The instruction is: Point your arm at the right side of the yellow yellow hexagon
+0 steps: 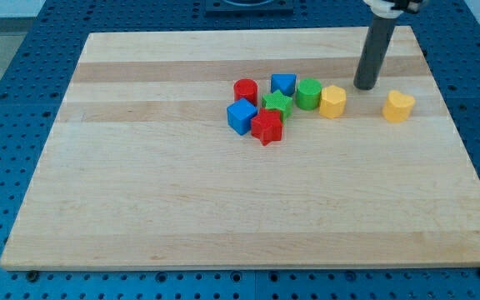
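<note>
The yellow hexagon (332, 101) sits on the wooden board (182, 208), at the right end of a cluster of blocks. My tip (364, 86) is on the board just to the upper right of the hexagon, a small gap away from it. A second yellow block, heart-like in shape (398, 106), lies further to the view's right, below and right of my tip.
Left of the hexagon are a green cylinder (308, 93), a blue block (283, 83), a green star (277, 104), a red cylinder (246, 90), a blue cube (241, 117) and a red star (267, 127). A blue perforated table surrounds the board.
</note>
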Robot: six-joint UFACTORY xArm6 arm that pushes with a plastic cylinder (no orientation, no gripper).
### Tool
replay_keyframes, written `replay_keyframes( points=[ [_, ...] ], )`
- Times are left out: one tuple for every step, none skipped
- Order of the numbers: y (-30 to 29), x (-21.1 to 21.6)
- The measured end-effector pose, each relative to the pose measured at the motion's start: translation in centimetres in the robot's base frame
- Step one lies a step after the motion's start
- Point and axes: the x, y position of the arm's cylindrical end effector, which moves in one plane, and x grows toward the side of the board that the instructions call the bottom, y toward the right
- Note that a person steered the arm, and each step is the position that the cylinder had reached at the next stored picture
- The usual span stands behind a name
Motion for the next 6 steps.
replay_keyframes(
  points=[
    [-0.1,0.7],
    [-0.1,1.8],
    [-0.8,2.5],
    [-1.4,3.7],
    [-1.6,5.0],
    [-1.6,5.2]
  ],
)
